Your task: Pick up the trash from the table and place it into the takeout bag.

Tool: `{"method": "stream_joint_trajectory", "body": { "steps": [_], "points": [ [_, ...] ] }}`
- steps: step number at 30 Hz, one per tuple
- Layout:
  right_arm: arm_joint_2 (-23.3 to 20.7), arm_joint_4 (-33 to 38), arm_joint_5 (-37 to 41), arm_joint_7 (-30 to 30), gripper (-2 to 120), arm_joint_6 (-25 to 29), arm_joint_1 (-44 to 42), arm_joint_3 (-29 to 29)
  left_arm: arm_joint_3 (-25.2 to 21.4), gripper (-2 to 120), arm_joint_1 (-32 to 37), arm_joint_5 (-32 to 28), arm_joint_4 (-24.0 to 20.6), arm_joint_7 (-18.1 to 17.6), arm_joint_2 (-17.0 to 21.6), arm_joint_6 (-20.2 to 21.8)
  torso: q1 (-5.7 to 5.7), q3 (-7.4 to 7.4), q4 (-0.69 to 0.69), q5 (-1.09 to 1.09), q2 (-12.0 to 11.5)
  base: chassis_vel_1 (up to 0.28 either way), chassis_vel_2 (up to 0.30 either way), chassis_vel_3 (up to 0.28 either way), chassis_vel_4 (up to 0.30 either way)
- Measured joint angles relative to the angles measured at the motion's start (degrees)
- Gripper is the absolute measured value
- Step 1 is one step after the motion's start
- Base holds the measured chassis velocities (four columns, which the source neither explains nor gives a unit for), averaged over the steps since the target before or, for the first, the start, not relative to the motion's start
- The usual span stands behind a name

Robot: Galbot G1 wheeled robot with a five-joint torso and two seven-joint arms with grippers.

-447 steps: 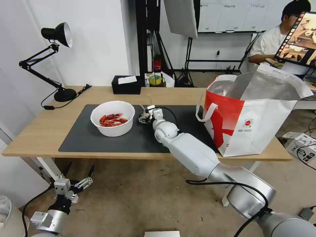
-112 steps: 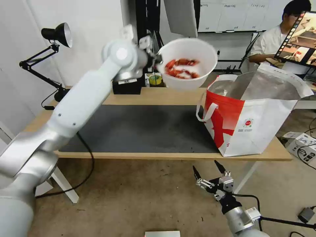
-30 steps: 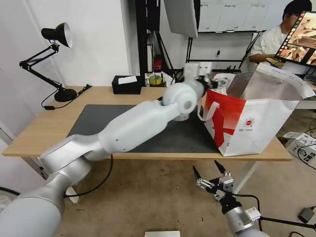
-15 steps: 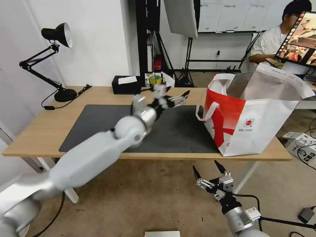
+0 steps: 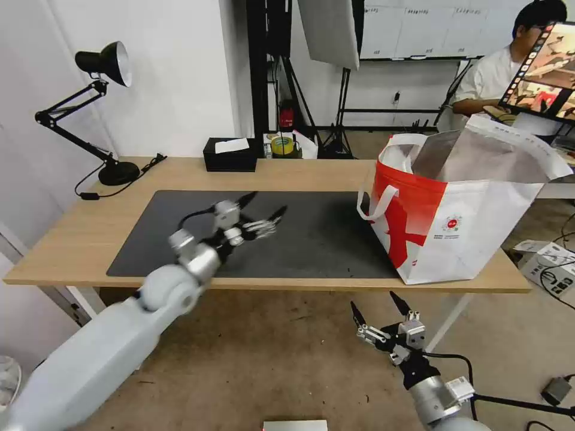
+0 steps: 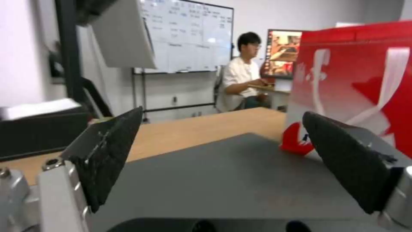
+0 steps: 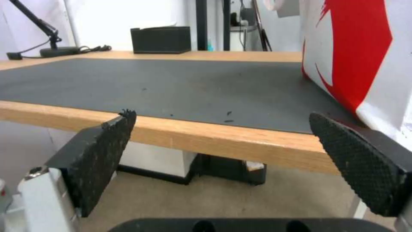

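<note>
Left gripper [image 5: 263, 211]: poised above the grey mat [image 5: 311, 239], near the mat's middle, its two dark fingers spread wide apart with nothing between them. In the left wrist view the same gripper [image 6: 219, 154] points across the mat [image 6: 240, 180] toward the bag [image 6: 356, 83], and its ridged finger pads [image 6: 109, 151] stand well apart over bare mat.

Right gripper [image 5: 383, 305]: hangs at about table-top height, off the table's front edge and out in front of the bag's near corner, fingers likewise spread and empty. In the right wrist view the gripper [image 7: 219, 129] faces the table's front edge [image 7: 223, 138], with the mat [image 7: 172, 83] beyond it and the bag's red-and-white wall [image 7: 356, 54] to one side.

Bag [image 5: 461, 209]: stands upright on the table at the mat's right end, mouth open, silver lining showing, one white loop handle hanging on the side toward the mat. What lies inside the bag cannot be seen.

Beyond the mat's far edge, at the back of the table: a black tissue box [image 5: 229, 154]; a yellow tape roll [image 5: 282, 145] is behind the table. A black desk lamp [image 5: 102, 108] stands on the table off the mat's far left corner.
</note>
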Motion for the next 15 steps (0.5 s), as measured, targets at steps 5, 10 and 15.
{"method": "stream_joint_trajectory", "body": {
  "steps": [5,10,15],
  "points": [
    [0.0,0.0,0.0,0.0,100,0.0,0.0,0.0,-6.4,100,7.9,2.5,-1.0,1.1,0.5,-2.9,0.01,0.0,-0.04,-0.02,0.0,0.0,0.0,0.0,0.0],
    [0.0,0.0,0.0,0.0,100,0.0,0.0,0.0,-14.6,100,15.9,6.8,-1.8,1.8,-0.5,-5.9,0.0,0.0,-0.04,0.0,0.0,0.0,0.0,0.0,0.0],
    [0.0,0.0,0.0,0.0,100,0.0,0.0,0.0,-24.7,100,26.7,8.8,-2.2,1.9,-4.4,-9.0,0.0,0.0,-0.02,0.0,0.0,0.0,0.0,0.0,0.0]
  ]
}}
